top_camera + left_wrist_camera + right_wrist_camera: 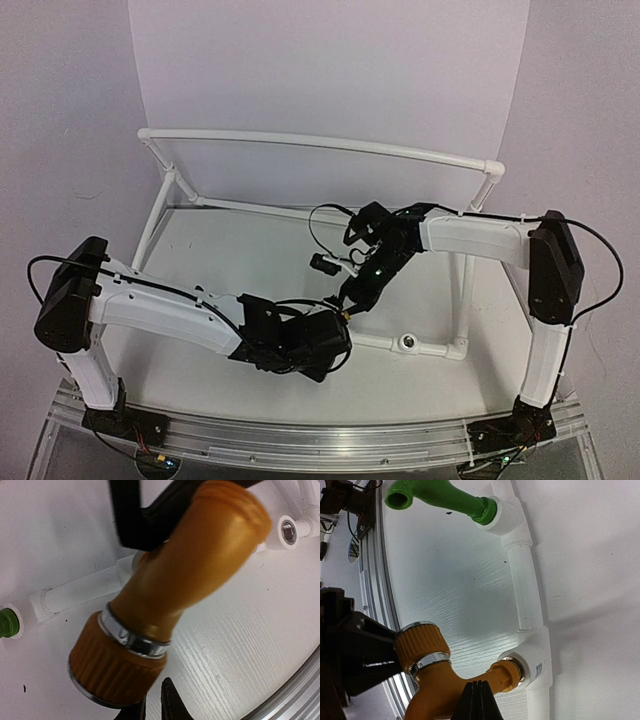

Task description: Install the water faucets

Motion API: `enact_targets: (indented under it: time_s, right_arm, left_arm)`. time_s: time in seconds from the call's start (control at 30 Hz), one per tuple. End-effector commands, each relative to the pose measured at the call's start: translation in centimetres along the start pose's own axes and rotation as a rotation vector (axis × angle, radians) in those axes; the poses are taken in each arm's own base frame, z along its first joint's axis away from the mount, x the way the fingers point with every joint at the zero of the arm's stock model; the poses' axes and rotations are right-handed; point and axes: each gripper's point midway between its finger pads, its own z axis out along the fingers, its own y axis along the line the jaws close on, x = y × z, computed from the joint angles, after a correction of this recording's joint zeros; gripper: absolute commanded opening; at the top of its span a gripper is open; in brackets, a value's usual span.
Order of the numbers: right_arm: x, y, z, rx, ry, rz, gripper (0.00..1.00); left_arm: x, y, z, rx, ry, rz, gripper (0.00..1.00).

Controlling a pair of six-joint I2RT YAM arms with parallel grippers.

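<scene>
The brass-gold faucet sits with its threaded end in a socket of the white pipe frame. It fills the left wrist view. My right gripper is shut, tips against the faucet's neck. My left gripper has its fingers almost together at the knurled cap, with nothing seen between them. The green faucet stands screwed into the neighbouring socket. From above, both grippers meet over the front pipe. I cannot make out the grey faucet for sure.
An open socket sits further along the front pipe. The frame's tall rail crosses the back. A small dark piece shows left of the right wrist. The aluminium rail runs along the table's near edge.
</scene>
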Motion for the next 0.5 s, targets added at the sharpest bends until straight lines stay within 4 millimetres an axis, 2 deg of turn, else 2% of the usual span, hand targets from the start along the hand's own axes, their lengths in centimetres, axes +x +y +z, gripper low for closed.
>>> enact_targets:
  time_s: [0.0, 0.2, 0.37, 0.47]
  right_arm:
    - [1.8, 1.6, -0.8, -0.017, 0.042, 0.005, 0.00]
    - [2.0, 2.0, -1.2, -0.033, 0.035, 0.014, 0.00]
    - [-0.6, 1.0, -3.7, 0.028, -0.042, -0.008, 0.00]
    - [-1.7, 0.7, -4.3, 0.042, -0.063, -0.008, 0.00]
  left_arm:
    - [-2.4, 2.7, -1.8, -0.048, -0.084, -0.082, 0.12]
    - [-3.0, 3.7, -2.3, -0.046, -0.114, -0.116, 0.12]
    - [-2.7, 3.4, -2.4, -0.013, -0.108, -0.126, 0.11]
    - [-2.5, 2.1, -3.2, 0.076, -0.118, -0.107, 0.10]
